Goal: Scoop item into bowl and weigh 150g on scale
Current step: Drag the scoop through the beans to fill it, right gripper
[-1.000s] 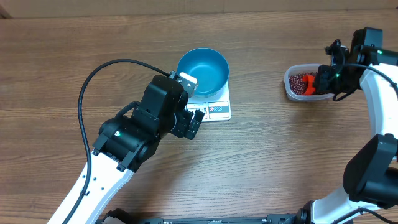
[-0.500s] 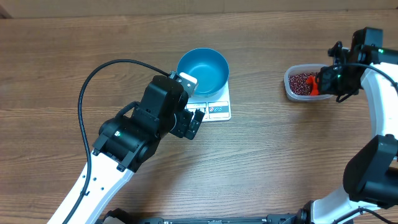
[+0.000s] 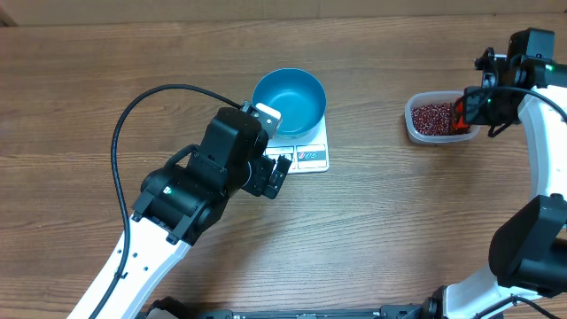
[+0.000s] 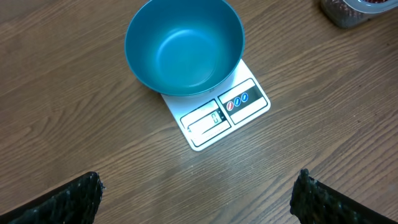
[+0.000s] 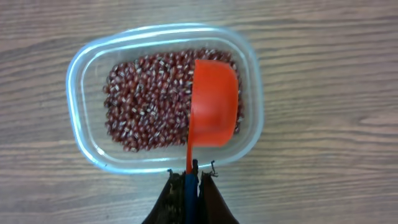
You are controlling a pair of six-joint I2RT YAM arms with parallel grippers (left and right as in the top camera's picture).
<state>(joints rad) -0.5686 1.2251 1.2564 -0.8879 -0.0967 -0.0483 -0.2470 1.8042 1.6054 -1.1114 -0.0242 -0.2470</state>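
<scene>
The item, small red-brown beans (image 5: 149, 99) (image 3: 431, 116), lies in a clear plastic tub (image 5: 76, 74) at the table's right. My right gripper (image 5: 193, 177) (image 3: 472, 108) is shut on the blue handle of an orange scoop (image 5: 214, 102) (image 3: 461, 113). The scoop's cup is over the tub's right part, and no beans show in it. The light-blue bowl (image 3: 289, 100) (image 4: 184, 46) stands empty on the white scale (image 3: 312, 156) (image 4: 227, 112) at mid-table. My left gripper (image 4: 198, 177) (image 3: 276, 173) is open just in front of the scale, with only bare wood between its fingers.
The left arm's black body and its cable (image 3: 133, 115) cover the table's front left. The right arm (image 3: 540, 159) runs along the right edge. Bare wood lies between the scale and the tub.
My right gripper has drawn the orange scoop rightward across the tub, from about its middle to its right part. The left arm, bowl and scale have not moved.
</scene>
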